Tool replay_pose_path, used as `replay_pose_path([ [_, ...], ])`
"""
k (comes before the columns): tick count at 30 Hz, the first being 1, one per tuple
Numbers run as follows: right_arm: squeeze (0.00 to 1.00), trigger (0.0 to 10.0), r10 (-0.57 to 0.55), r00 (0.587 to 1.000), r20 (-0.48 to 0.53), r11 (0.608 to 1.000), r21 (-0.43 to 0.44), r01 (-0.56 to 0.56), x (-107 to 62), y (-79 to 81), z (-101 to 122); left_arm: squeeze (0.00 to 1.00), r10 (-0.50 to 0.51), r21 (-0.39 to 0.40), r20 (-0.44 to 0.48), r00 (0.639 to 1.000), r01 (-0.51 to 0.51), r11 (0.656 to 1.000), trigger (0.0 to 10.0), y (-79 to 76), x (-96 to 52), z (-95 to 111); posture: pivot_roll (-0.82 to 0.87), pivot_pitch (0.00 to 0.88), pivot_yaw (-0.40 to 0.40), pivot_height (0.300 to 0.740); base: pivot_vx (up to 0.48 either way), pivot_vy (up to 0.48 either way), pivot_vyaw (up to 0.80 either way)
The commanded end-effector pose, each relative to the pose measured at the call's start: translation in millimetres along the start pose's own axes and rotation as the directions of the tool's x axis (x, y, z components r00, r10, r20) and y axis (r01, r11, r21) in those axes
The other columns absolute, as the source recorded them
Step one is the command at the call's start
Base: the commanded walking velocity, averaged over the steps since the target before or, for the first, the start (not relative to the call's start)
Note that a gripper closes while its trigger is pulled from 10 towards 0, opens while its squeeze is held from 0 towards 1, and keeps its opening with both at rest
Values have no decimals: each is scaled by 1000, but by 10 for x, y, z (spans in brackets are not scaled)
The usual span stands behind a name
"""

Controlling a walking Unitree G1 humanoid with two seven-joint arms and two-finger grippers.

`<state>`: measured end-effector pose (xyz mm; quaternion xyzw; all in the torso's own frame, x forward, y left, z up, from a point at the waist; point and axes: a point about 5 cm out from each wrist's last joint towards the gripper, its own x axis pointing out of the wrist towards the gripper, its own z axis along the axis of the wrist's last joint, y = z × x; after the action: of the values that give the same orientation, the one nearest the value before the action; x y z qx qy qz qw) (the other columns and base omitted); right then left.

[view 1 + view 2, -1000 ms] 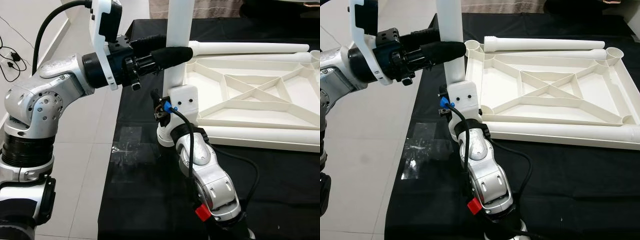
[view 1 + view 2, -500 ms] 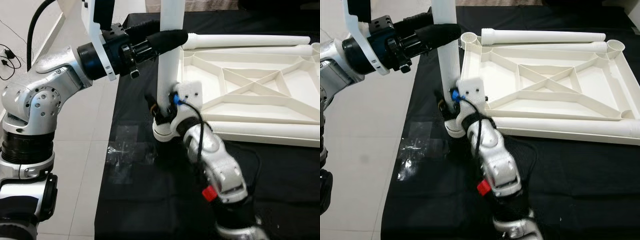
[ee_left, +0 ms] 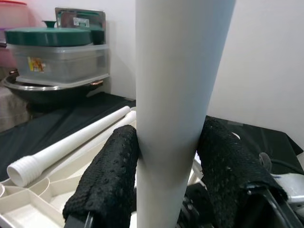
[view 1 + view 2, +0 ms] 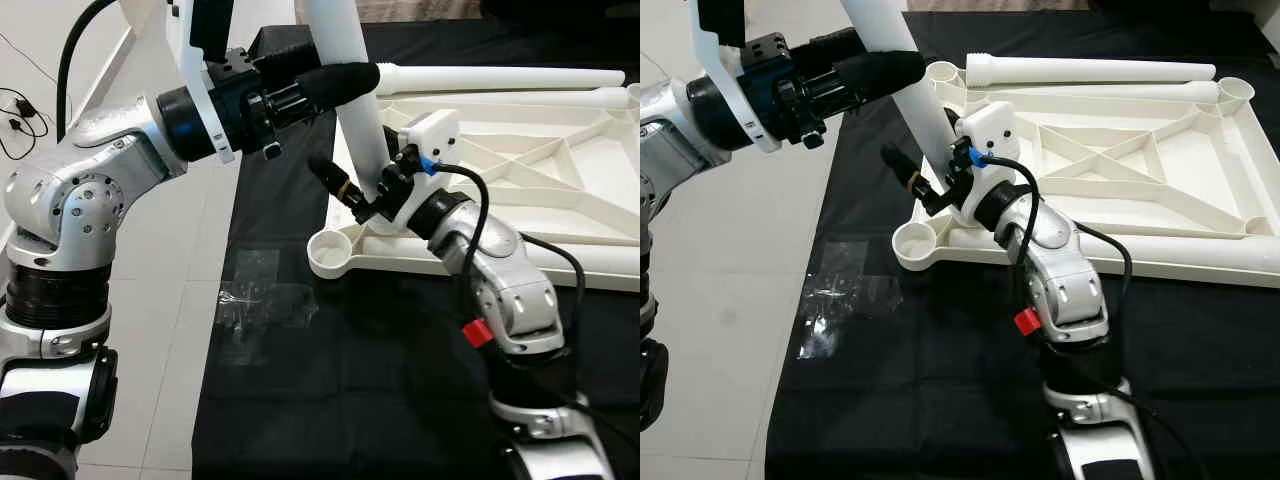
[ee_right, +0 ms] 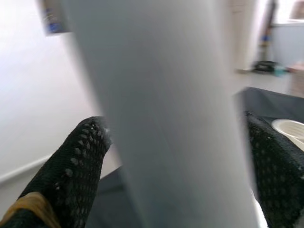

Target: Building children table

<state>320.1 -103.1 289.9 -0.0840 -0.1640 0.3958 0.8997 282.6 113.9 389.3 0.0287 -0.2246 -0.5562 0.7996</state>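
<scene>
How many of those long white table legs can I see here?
4: one leg tilted, held in the left pincer; two lying along the tabletop's far edge; one along its near edge.

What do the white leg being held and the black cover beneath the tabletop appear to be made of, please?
The leg looks like smooth, matte white moulded plastic, with an even, seamless surface. The tabletop matches it, with moulded ribs. The black cover seems to be a soft cloth, judging by its dull, slightly creased surface.
</scene>
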Motion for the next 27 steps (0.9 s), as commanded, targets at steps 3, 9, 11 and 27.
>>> replay_pose_path([
  [3,0,10000,114,993,29,993,16,-114,85,133,7,0,-74,-22,-11,997,74,997,0,-105,40,-38,95,276,43,740,0,0,0],
  [9,0,10000,290,955,56,956,32,-292,60,214,49,0,-80,-19,-14,997,80,997,0,-119,42,-38,99,270,46,740,0,0,0],
  [11,0,10000,340,938,72,937,52,-344,27,189,81,0,-89,-23,-13,996,89,996,0,-127,44,-37,99,269,45,740,0,0,0],
  [27,0,10000,662,744,89,726,168,-667,119,260,136,0,-212,-64,44,976,215,975,0,-273,13,-1,80,267,32,740,0,0,0],
])
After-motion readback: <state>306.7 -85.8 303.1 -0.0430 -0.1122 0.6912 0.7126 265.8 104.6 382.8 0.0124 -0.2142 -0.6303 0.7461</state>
